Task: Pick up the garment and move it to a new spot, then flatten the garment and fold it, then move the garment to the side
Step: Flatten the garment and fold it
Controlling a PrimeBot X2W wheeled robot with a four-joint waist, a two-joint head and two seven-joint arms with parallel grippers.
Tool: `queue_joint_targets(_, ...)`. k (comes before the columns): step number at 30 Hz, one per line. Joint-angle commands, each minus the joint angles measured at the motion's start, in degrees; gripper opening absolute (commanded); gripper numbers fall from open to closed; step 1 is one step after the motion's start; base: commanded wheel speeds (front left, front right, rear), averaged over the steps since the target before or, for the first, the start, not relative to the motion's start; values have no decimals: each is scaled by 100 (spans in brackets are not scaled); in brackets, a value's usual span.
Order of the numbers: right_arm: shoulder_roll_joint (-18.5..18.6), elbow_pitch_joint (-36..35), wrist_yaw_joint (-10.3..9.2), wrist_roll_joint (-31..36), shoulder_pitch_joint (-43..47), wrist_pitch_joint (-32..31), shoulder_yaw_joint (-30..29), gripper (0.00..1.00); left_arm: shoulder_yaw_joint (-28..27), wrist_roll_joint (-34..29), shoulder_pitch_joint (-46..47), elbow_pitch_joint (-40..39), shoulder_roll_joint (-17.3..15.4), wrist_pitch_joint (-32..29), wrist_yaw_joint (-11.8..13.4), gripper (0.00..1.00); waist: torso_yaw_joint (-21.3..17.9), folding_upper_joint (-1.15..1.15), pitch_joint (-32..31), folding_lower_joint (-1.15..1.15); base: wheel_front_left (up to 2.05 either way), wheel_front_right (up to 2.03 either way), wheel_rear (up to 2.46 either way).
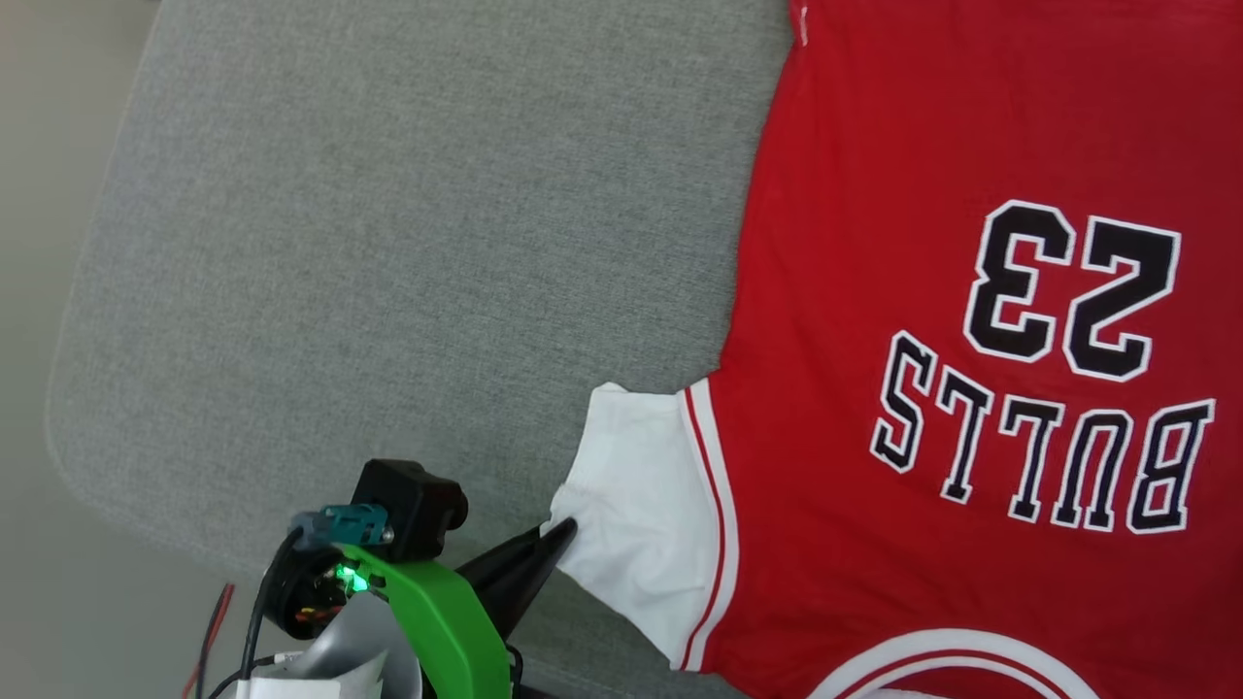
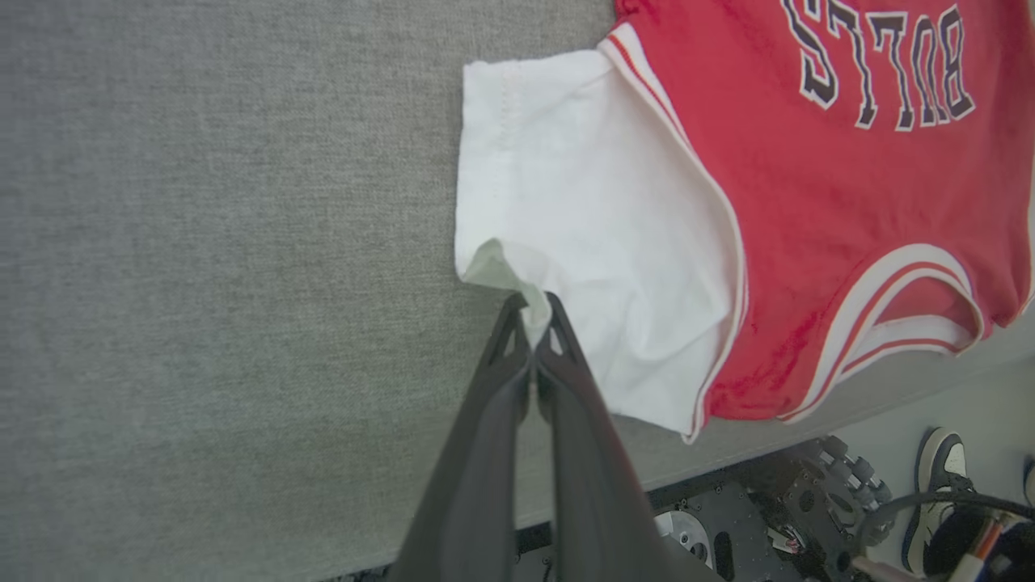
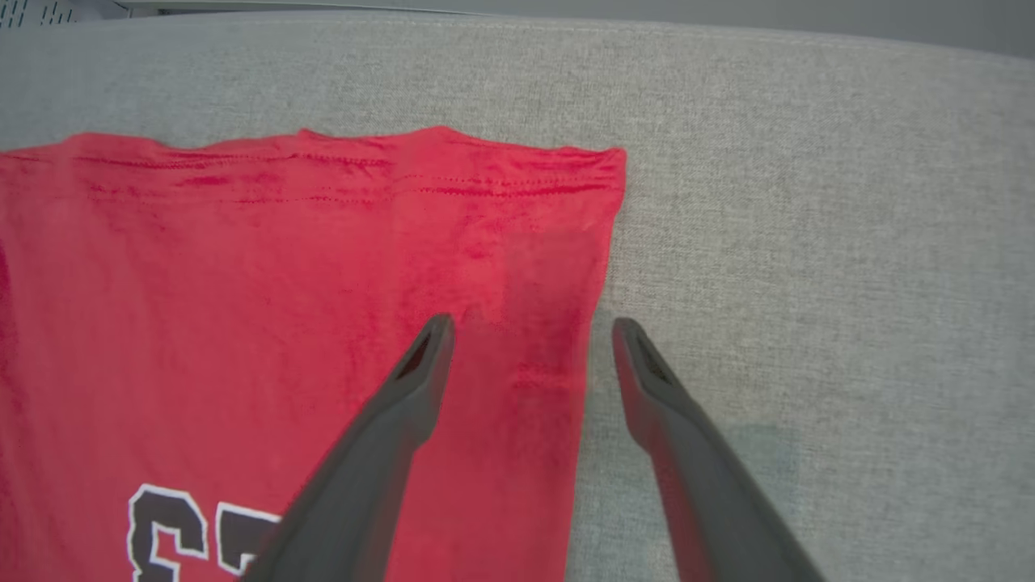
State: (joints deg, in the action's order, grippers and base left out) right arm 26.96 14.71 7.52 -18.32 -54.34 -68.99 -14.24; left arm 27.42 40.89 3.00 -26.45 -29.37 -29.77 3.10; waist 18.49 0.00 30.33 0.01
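Nearest the robot, the one left gripper (image 1: pixel 561 532), two long dark fingers below a green wrist bracket (image 1: pixel 447 621) and a black camera block (image 1: pixel 408 505), has its jaws pressed together on a pinch of the white short sleeve's (image 1: pixel 641 505) outer corner. The left wrist view shows that cloth bunched between the fingertips (image 2: pixel 517 323) and lifted slightly into a small fold. The sleeve belongs to the single garment, a red jersey-style T-shirt (image 1: pixel 874 243) with white sleeves. It lies spread flat and chest-up on the right part of the surface, its red-and-white striped collar (image 1: pixel 952 650) toward the robot and its hem away. One number, "23", and one word, "BULLS", in black letters edged white, read upside down from the head. Farther out, the one right gripper (image 3: pixel 534 327) has its jaws wide apart and holds nothing. One finger is over the red cloth and the other over the bare surface, straddling the shirt's side edge near a hem corner; whether they touch down cannot be told. The surface is a grey woven-fabric tabletop (image 1: pixel 388 243) with a rounded corner, beside a pale floor (image 1: pixel 39 291). Below its near edge the left wrist view shows the robot's dark wheeled base (image 2: pixel 776 501) and one dark-and-white shoe (image 2: pixel 938 485).
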Motion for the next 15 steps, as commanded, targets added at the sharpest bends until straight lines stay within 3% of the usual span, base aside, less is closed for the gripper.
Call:
queue_joint_targets(1,74,117,-3,113,-140,54,11,100,10,-60,104,19,53,44,-47,0,475,0,474,-1,0,0,0)
queue_joint_targets(13,247,812,-3,297,-172,239,217,99,75,-68,249,230,180,209,-139,0,602,0,641,-1,0,0,0)
queue_joint_targets(14,251,820,-3,275,-140,228,250,45,75,-69,258,242,184,213,-138,0,597,0,637,-1,0,0,0)
queue_joint_targets(15,261,822,-3,252,-108,230,282,4,76,-72,267,255,186,215,-137,0,592,0,632,-1,0,0,0)
